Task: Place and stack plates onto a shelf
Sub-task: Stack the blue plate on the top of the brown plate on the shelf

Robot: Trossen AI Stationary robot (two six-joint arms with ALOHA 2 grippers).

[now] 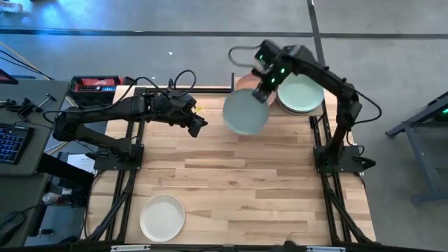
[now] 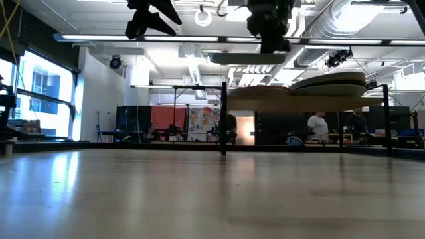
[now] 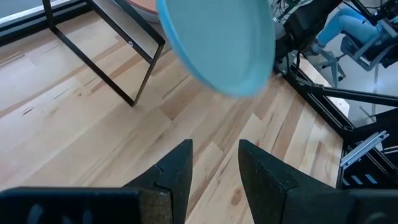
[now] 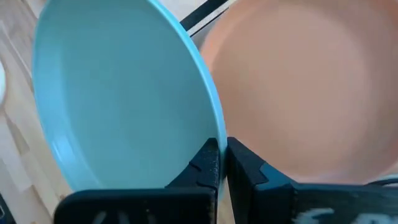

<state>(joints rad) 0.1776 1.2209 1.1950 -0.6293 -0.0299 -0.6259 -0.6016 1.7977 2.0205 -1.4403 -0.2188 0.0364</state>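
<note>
My right gripper (image 1: 263,92) is shut on a light blue plate (image 1: 245,112) and holds it in the air by the shelf's (image 2: 292,101) left end. In the low view the plate (image 2: 249,58) is level and higher than the plates on the shelf. A mint green plate (image 1: 301,94) tops a stack on the shelf's right half. A pink-orange plate (image 4: 305,81) lies on its left half, under my right gripper. A cream plate (image 1: 162,217) rests flat on the table near the front left. My left gripper (image 3: 214,165) is open and hovers left of the blue plate. My right gripper pinches the light blue plate's rim (image 4: 208,134) between its two fingers, one on the inner face and one on the outside. The fingers come from the far right, slanting down. The plate is lifted clear and about level, reaching toward the table's middle.
The shelf's thin black posts (image 3: 134,68) stand on the table's far right part. Bare wooden table top (image 1: 245,182) lies between the arms and toward the near edge. A keyboard and tools sit on a side bench (image 1: 21,119) at the left. People stand far behind (image 2: 317,126).
</note>
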